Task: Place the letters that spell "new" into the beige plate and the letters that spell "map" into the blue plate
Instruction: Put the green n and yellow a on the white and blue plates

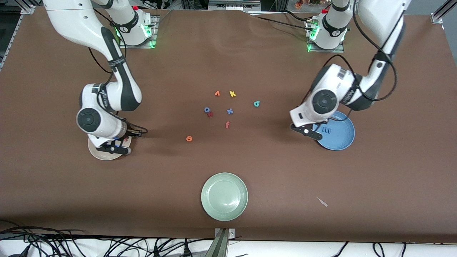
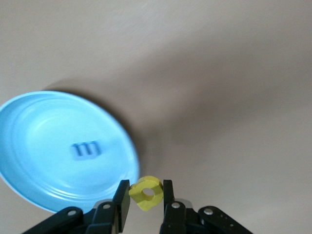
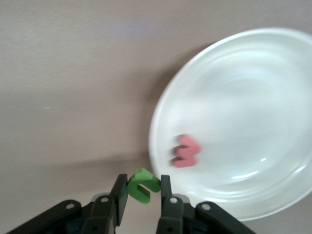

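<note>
My left gripper (image 2: 146, 184) is shut on the yellow a (image 2: 145, 193), over the table just off the rim of the blue plate (image 1: 344, 141). The blue m (image 2: 86, 149) lies in that plate. My right gripper (image 3: 143, 178) is shut on the green n (image 3: 143, 185), beside the rim of the beige plate (image 3: 253, 73). The pinkish-red w (image 3: 185, 151) lies in the beige plate. On the open table, the orange e (image 1: 189, 139) and the teal p (image 1: 256, 104) lie loose near the middle.
A pale green plate (image 1: 224, 196) stands near the front edge. In the middle lie a yellow k (image 1: 232, 94), an orange v (image 1: 217, 93), a blue x (image 1: 230, 111), an orange-red f (image 1: 227, 124), plus a blue and a red letter touching (image 1: 208, 112).
</note>
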`<move>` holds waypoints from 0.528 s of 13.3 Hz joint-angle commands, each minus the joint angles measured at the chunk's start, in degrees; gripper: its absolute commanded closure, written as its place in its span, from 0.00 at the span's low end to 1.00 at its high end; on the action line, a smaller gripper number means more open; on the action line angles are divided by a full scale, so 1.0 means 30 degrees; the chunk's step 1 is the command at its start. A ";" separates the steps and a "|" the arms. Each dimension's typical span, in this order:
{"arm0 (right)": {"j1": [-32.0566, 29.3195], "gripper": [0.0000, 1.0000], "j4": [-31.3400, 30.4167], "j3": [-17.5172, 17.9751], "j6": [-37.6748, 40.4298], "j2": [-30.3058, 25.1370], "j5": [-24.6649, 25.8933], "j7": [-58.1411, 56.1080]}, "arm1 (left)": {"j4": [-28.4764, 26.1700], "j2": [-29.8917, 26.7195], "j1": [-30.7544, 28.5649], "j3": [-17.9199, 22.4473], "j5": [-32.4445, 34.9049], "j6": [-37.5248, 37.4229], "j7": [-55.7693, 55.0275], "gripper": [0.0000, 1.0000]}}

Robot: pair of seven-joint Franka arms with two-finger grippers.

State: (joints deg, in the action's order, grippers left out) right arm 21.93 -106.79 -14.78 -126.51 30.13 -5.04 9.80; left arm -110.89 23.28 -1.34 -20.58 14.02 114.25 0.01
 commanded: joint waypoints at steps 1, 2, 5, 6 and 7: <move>-0.0421 0.74 -0.0058 -0.0376 0.0129 -0.0141 0.0038 -0.1856 | -0.0972 -0.0552 -0.1686 -0.0258 0.0511 0.0118 0.3093 0.95; -0.0627 0.73 0.0029 -0.0376 -0.0018 0.0005 0.0038 -0.2151 | -0.1236 -0.0494 -0.2214 -0.0258 0.0511 0.0439 0.3973 0.95; -0.0747 0.00 0.0088 -0.0376 -0.0195 0.0124 -0.0225 -0.2329 | -0.2843 -0.0348 -0.3651 -0.0258 0.1383 0.2689 0.5386 0.94; -0.0718 0.00 0.0233 -0.0376 -0.0137 0.0153 -0.0255 -0.2271 | -0.3372 -0.0318 -0.4061 -0.0258 0.2202 0.3684 0.5359 0.94; -0.0688 0.00 0.0467 -0.0318 0.0067 0.0124 -0.0284 -0.2126 | -0.3725 -0.0143 -0.4326 -0.0258 0.2733 0.4303 0.5388 0.94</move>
State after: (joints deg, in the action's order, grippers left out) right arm 19.82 -106.70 -16.02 -126.93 30.48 -5.09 3.89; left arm -118.76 23.40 -12.22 -20.47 18.66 123.27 15.00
